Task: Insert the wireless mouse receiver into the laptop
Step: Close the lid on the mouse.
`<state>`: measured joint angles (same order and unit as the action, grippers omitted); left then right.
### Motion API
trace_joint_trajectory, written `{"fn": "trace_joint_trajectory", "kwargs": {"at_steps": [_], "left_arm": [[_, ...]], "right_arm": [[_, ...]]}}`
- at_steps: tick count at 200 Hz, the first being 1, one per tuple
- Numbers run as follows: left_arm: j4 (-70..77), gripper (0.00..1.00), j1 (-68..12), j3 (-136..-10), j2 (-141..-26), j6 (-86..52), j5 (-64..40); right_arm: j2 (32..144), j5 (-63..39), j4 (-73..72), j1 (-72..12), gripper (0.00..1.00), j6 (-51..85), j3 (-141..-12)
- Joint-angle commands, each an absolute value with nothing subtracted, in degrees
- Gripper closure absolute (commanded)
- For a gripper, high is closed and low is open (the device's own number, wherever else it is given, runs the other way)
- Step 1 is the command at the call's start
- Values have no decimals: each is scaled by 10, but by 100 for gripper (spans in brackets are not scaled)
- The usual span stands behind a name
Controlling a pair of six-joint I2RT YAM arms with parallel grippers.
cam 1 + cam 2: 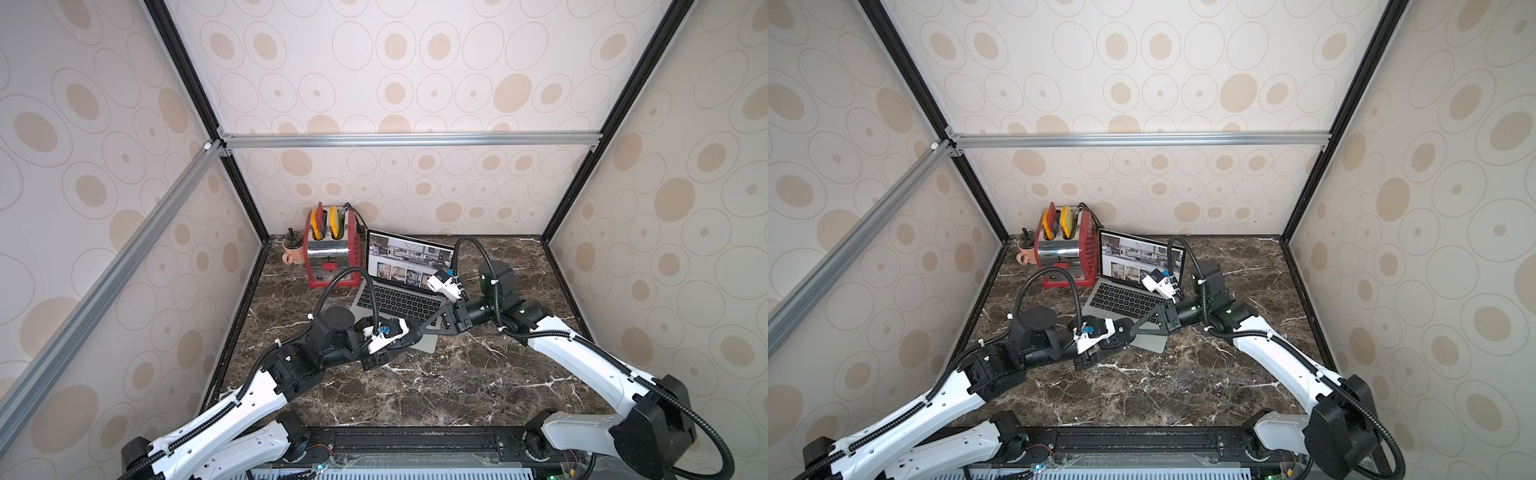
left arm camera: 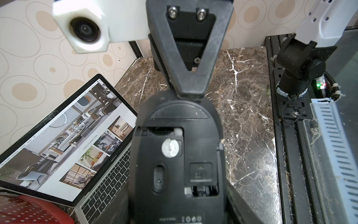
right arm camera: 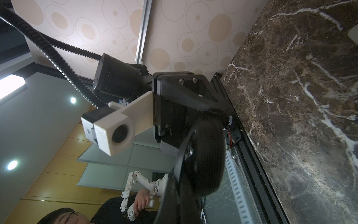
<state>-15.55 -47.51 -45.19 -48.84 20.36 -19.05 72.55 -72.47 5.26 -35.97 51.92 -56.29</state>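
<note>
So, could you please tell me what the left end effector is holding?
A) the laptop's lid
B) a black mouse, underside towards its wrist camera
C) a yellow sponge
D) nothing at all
B: the left end effector is shut on the black mouse, whose underside fills the left wrist view.

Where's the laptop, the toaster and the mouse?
laptop (image 1: 399, 300): in a top view, on its keyboard.
toaster (image 1: 329, 249): in a top view, on its shiny front.
mouse (image 2: 176, 161): in the left wrist view, on its black underside.
</note>
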Motion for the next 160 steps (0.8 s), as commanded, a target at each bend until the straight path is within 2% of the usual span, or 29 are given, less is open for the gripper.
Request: {"fn": "trace_joint_trajectory", "kwargs": {"at_steps": [1,63,160], "left_arm": [[-99,100,-477,-463,-460,202,-222],[-97,100,-477,-463,-457,200,-227],[-94,100,-478,-461,-453,199,-225]], "right_arm": [[724,-620,92,-354,100,485,-574],[719,-585,123,-367,100,460,-579],[736,-583,202,-374,74,412,-623]]}}
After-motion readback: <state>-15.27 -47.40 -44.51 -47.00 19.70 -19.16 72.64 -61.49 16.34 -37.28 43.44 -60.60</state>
